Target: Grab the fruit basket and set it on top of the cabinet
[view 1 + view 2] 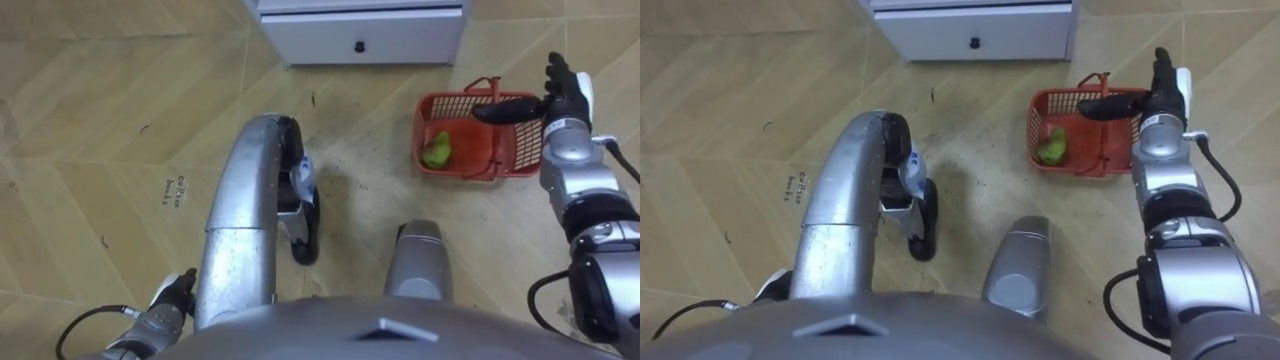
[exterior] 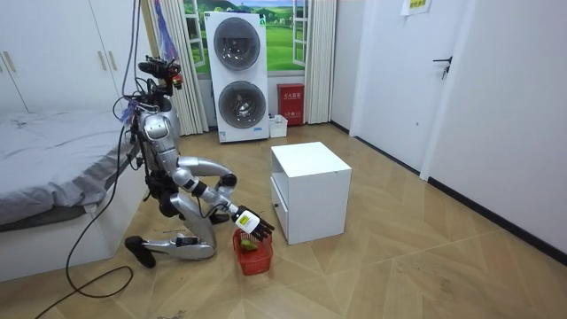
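A red plastic fruit basket [image 1: 516, 152] stands on the wooden floor to my front right, with a green fruit [image 1: 437, 150] inside and its two handles up. My right hand [image 1: 566, 98] hovers open just above the basket's right rim, fingers straight and thumb stretched out over the basket. It holds nothing. The room view shows me kneeling on the floor, right hand [image 2: 253, 222] reaching out above the basket [image 2: 253, 259]. My left hand [image 1: 172, 298] hangs low at my left side, away from the basket.
A white cabinet [image 1: 360, 30] with a black-knobbed drawer stands right behind the basket. In the room view a bed [image 2: 53, 159] lies behind me and stacked washing machines [image 2: 239, 80] stand at the far wall. My knees fill the near floor.
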`<state>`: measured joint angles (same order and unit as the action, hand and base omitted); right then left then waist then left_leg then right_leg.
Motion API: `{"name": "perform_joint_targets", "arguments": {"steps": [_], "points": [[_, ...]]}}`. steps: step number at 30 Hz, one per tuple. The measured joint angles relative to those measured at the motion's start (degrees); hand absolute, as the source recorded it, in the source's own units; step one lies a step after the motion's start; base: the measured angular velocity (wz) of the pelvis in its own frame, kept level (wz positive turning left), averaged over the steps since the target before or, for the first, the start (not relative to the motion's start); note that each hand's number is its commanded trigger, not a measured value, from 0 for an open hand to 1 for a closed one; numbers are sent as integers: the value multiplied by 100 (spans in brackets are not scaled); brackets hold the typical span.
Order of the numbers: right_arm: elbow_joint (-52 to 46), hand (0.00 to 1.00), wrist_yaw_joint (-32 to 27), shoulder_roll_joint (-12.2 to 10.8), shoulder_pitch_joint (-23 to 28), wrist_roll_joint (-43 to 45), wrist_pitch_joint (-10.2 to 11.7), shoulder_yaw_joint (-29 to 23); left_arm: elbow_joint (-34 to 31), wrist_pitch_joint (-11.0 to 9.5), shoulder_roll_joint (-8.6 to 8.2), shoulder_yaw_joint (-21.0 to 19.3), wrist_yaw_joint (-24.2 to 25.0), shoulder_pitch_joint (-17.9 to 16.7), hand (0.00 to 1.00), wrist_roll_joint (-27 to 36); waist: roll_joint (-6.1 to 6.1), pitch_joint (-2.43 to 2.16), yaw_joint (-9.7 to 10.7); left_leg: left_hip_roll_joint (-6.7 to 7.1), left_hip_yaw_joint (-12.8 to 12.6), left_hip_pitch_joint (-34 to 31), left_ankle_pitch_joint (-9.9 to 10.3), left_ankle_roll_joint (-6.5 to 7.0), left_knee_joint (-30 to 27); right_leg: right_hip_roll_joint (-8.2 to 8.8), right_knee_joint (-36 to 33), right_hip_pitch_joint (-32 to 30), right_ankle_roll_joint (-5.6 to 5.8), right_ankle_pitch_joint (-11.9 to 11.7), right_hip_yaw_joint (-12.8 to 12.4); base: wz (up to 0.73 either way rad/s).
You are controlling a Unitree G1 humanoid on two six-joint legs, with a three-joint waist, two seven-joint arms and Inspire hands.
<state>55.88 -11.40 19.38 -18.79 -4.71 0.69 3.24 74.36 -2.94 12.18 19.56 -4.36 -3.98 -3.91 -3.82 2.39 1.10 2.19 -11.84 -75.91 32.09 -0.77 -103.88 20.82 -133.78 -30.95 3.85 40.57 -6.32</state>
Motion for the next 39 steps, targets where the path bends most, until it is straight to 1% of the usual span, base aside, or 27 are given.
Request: {"name": "perform_joint_targets", "arguments": {"steps": [3, 10, 14, 17, 20, 23, 29, 34, 35, 36, 37, 38, 39], "points": [[47, 0, 39, -1, 0, -4, 0, 45, 0, 3, 0, 107, 16, 7, 0, 0, 22, 4, -6, 0, -1, -10, -1, -1, 1, 2, -5, -8, 1, 1, 5, 0], [239, 0, 66, -4, -12, -51, -2, 121, -4, 11, 0, 109, 22, 35, 0, -4, 31, 3, -12, -9, -11, -88, -3, 0, 1, 7, -13, -95, 8, 4, 1, 0], [449, 0, 81, -2, -15, -49, -15, 177, -7, 19, 1, 110, 21, 68, 0, -4, 36, 4, -85, -50, -19, -102, -3, 0, 6, -14, -17, -141, 10, 5, -7, 0], [583, 0, 129, 0, -37, -72, -17, 184, -119, 41, 0, 109, 21, 79, 0, 0, 67, 2, -168, -54, -9, -139, -7, -8, 11, -30, -20, -174, 9, 5, -6, 0], [729, 0, 257, 0, -64, -178, -24, 185, -130, 43, -5, 109, 24, 119, 0, -2, 110, 8, -240, -50, -11, -170, -8, -10, 13, -26, -19, -202, 10, 6, -6, 0], [805, 0, 348, 1, -64, -202, -26, 184, -131, 46, -4, 108, 49, 138, 0, -2, 146, 3, -295, -44, -11, -199, -9, -11, 11, -23, -18, -225, 9, 6, -5, 0], [921, 0, 491, -1, -66, -295, -41, 224, -132, 57, -5, 108, 132, 142, 0, -5, 191, 8, -309, -41, -9, -212, -9, -11, 0, -28, -19, -227, 11, 6, -5, 0], [979, 0, 566, 0, -65, -740, -71, 222, -122, 57, -5, 113, 146, 141, 0, 2, 218, 6, -304, -38, -13, -232, -8, -10, -3, -24, -19, -239, 11, 6, 0, 0], [1014, 9, 614, 0, -66, -869, -71, 222, -121, 58, -5, 113, 154, 141, 0, 0, 221, 6, -305, -38, -15, -231, -8, -11, -3, -20, -19, -239, 11, 6, 1, 0], [1052, 59, 666, -1, -66, -939, -74, 222, -121, 57, -5, 112, 162, 142, 0, 0, 227, 2, -310, -39, -15, -227, -9, -10, -2, -21, -19, -238, 14, 8, 4, 0], [1061, 77, 688, -2, -65, -981, -77, 221, -120, 57, -5, 110, 167, 142, 0, -1, 229, 2, -310, -39, -15, -225, -9, -11, 0, -18, -20, -238, 15, 8, 6, 0], [1075, 100, 732, 0, -65, -1092, -77, 212, -120, 57, -6, 110, 180, 142, 0, -2, 231, 2, -309, -38, -22, -214, -10, -12, 7, -9, -20, -237, 23, 12, 8, 0], [1080, 100, 761, 3, -66, -1150, -77, 211, -121, 56, -6, 110, 217, 143, 0, -2, 233, 2, -310, -37, -31, -199, -10, -13, 14, -1, -21, -235, 24, 12, 20, 0]]}}
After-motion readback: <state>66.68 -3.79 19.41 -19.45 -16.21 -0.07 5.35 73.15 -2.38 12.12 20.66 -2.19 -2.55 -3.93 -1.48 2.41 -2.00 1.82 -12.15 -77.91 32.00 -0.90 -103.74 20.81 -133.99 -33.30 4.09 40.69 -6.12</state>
